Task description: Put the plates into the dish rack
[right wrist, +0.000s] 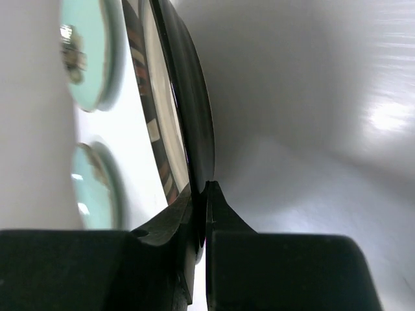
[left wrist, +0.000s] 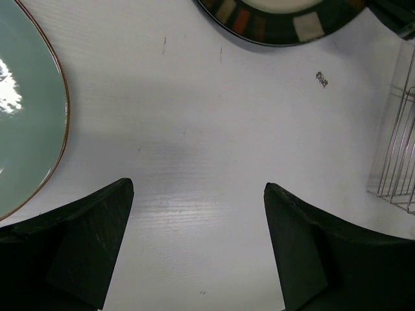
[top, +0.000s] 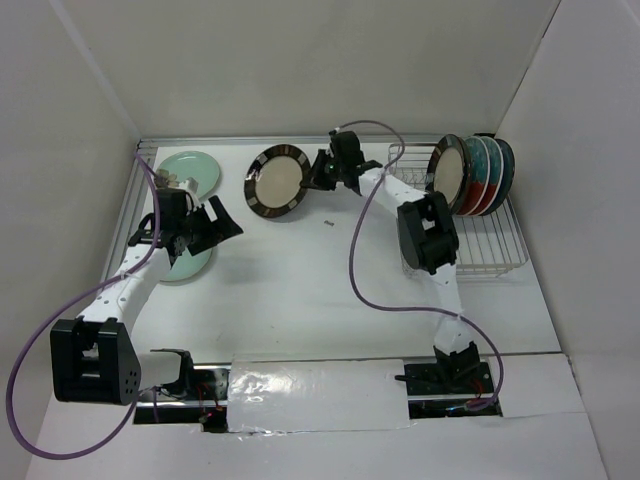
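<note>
A mint-green plate (top: 193, 170) lies flat at the counter's far-left corner, with a second mint-green plate (top: 197, 266) nearer along the left edge. The cream striped-rim plate (top: 278, 181) is at the far edge, its rim pinched by the right pincer (top: 318, 176). The upright plates (top: 480, 175) fill the far end of the dish rack (top: 490, 250) by the right edge.

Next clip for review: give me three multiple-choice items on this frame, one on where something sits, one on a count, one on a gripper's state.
1. The racked plates stand in the dish rack at its:
A) far end
B) near end
C) middle

2. How many plates are outside the rack?
A) one
B) three
C) five

3. The left gripper is:
A) shut on a plate's rim
B) shut, empty
C) open, empty

Answers:
1 A: the upright plates crowd the rack's far end, and the near wires are bare.
2 B: two mint-green plates and one striped-rim plate are outside it.
3 C: the left wrist view shows only the table between its spread fingers.
</note>
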